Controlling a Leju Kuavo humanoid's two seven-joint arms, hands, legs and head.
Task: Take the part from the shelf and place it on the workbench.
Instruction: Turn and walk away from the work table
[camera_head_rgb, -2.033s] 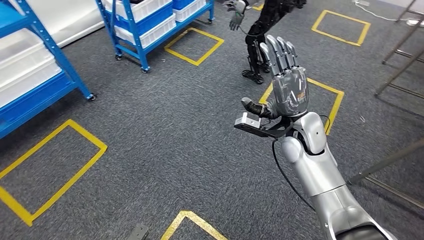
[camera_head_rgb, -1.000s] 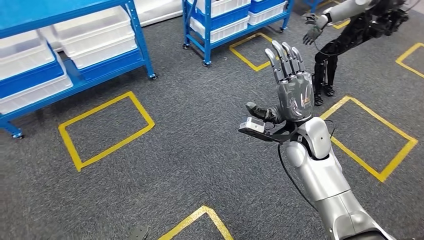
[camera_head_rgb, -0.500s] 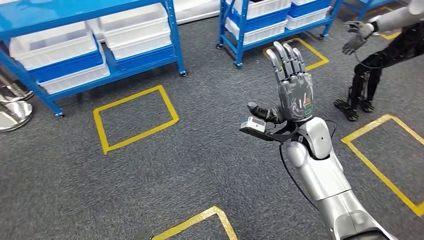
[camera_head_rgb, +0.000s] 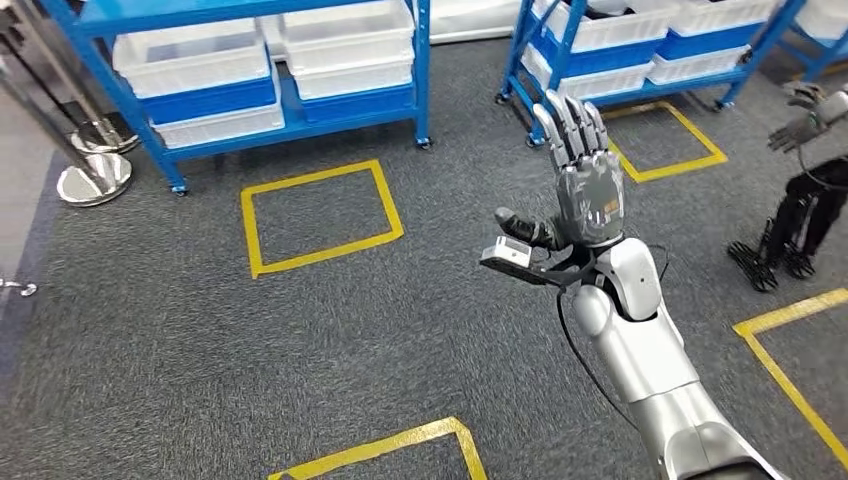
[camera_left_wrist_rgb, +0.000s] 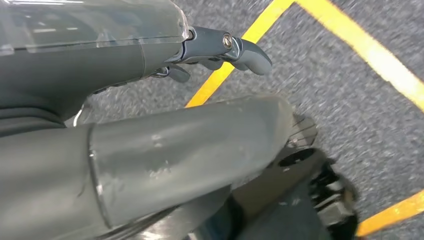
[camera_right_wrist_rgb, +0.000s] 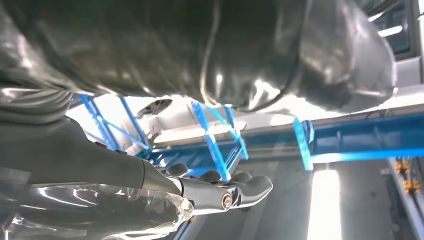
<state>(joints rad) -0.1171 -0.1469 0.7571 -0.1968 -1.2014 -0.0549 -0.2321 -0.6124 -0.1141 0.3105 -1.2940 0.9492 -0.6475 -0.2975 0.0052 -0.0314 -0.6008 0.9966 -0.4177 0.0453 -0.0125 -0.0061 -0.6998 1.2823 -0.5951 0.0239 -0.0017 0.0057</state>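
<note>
Blue shelf (camera_head_rgb: 250, 85) with white bins (camera_head_rgb: 195, 62) stands ahead; right robot hand (camera_head_rgb: 585, 190) is raised, fingers spread, holding nothing. Left robot hand (camera_left_wrist_rgb: 125, 100) hangs over the floor, open and empty.

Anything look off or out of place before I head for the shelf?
Nothing stands out. The right hand is raised, open and empty. White bins sit square on the blue shelf. Another robot stands at the right edge, on the carpet.

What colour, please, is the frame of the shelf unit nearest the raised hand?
Blue, holding white and blue bins; the shelf frame shows best in the head view.
</note>
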